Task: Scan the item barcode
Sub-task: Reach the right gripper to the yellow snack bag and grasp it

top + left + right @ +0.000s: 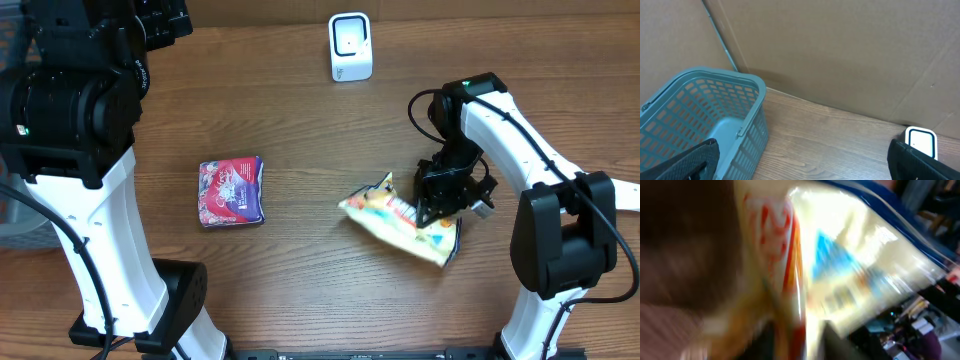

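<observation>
The right claw (441,207) is pressed close on the right end of the yellow snack bag (392,217), mid-right held up over the bench (300,265). A red packet (231,191) lies to the left and a white scanner (350,46) stands at the far side. The left claw (802,155) gapes wide near a basket (700,100).

One snack bag (385,212), one red-purple packet (231,192), one scanner (350,46), one teal basket (752,125).

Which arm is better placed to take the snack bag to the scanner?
Right: the right gripper is at the snack bag; the left gripper hangs open beside the basket, far from it.
</observation>
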### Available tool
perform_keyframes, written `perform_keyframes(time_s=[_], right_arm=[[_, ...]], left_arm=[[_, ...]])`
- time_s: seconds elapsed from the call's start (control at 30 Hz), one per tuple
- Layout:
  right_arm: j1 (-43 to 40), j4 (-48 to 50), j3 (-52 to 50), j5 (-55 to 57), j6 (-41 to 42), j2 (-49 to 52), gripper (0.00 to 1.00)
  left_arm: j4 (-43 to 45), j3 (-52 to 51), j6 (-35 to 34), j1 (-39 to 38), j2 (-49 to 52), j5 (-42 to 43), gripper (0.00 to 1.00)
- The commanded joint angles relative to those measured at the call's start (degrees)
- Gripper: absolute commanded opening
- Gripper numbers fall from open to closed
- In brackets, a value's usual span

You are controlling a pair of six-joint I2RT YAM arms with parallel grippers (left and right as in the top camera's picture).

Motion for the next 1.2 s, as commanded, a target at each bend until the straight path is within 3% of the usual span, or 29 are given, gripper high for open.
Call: perform_keyframes(time_s=[0.0,0.03,0.1,0.17,0.3,0.43,0.5,0.53,0.67,0.9,1.17], right_arm=[[0.4,4.3,-0.2,-2.9,-11.6,-0.3,0.57],[0.4,6.8,-0.2,-3.8,-15.1,-0.3,0.63],[0.4,13.2,-0.2,-4.5,-22.7,-0.3,0.88],[0.4,20.0,-0.2,-4.4,-33.9,-0.3,0.99],[0.2,26.7,0.7,-0.8,-52.3,-0.4,1.00],[0.9,18.7,10.3,18.5,-57.3,-2.5,1.00],[1.9,16.2,15.0,20.8,-63.5,-4.1,1.00],[3.8,15.5,19.1,20.7,-70.8,-6.6,1.00],[7.9,15.2,20.9,22.2,-85.8,-10.0,0.99],[13.7,1.7,16.9,20.5,-90.2,-10.6,1.00],[25.2,10.9,5.6,20.3,-93.8,-10.6,1.00]], left_arm=[[0.2,0.1,0.9,0.6,0.8,-0.7,1.00],[0.2,0.1,0.9,0.6,0.8,-0.7,1.00],[0.2,0.1,0.9,0.6,0.8,-0.7,1.00],[0.2,0.1,0.9,0.6,0.8,-0.7,1.00],[0.2,0.1,0.9,0.6,0.8,-0.7,1.00],[0.2,0.1,0.9,0.6,0.8,-0.7,1.00],[0.2,0.1,0.9,0.6,0.8,-0.7,1.00],[0.2,0.1,0.9,0.6,0.8,-0.7,1.00],[0.2,0.1,0.9,0.6,0.8,-0.7,1.00],[0.2,0.1,0.9,0.6,0.8,-0.7,1.00],[0.2,0.1,0.9,0.6,0.8,-0.7,1.00]])
